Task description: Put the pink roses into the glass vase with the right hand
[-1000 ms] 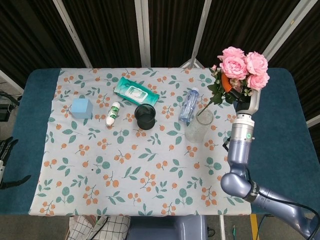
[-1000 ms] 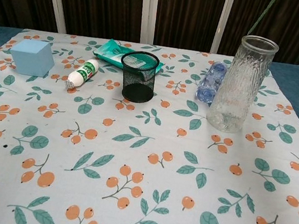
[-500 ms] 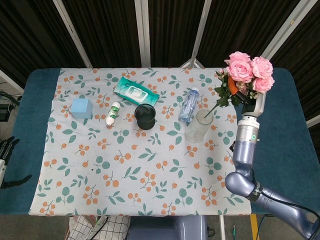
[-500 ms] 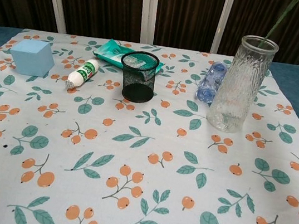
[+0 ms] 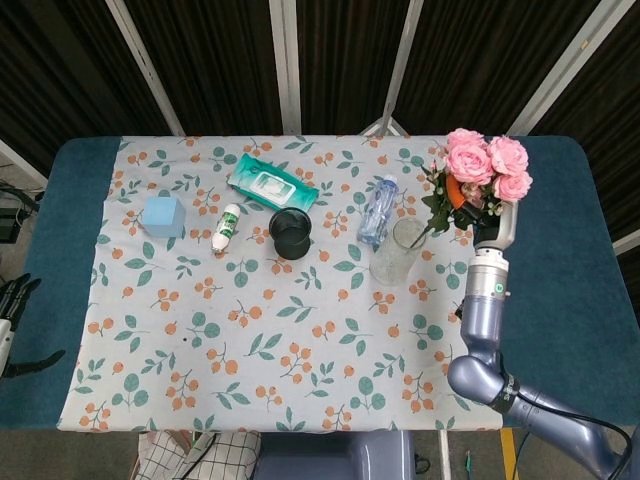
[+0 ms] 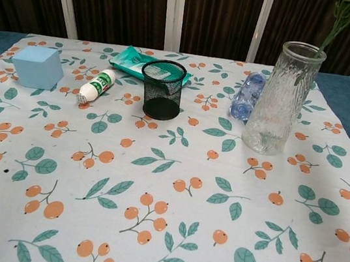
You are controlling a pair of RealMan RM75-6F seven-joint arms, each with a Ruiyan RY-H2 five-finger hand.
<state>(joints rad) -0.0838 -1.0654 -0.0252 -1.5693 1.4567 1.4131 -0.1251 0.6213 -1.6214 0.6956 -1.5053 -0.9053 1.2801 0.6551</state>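
Note:
A bunch of pink roses [image 5: 486,163] with green leaves is held up by my right hand [image 5: 490,213] above the right side of the table. Their green stem [image 6: 330,32] slants down to the mouth of the clear glass vase [image 6: 281,99], and the stem's tip sits at or just inside the rim. The vase [image 5: 397,250] stands upright on the floral cloth, just left of my right forearm. In the head view the flowers and leaves cover most of the hand. My left hand [image 5: 12,305] hangs open off the table's left edge.
On the cloth stand a black mesh cup [image 6: 162,89], a water bottle [image 6: 247,96] lying behind the vase, a green wipes pack [image 6: 137,63], a small white tube [image 6: 96,87] and a light blue cube [image 6: 38,66]. Blue table edge [image 5: 570,260] lies to the right.
The roses have come down and slightly left toward the vase; leaves now show at the top of the chest view and the stem reaches the vase mouth.

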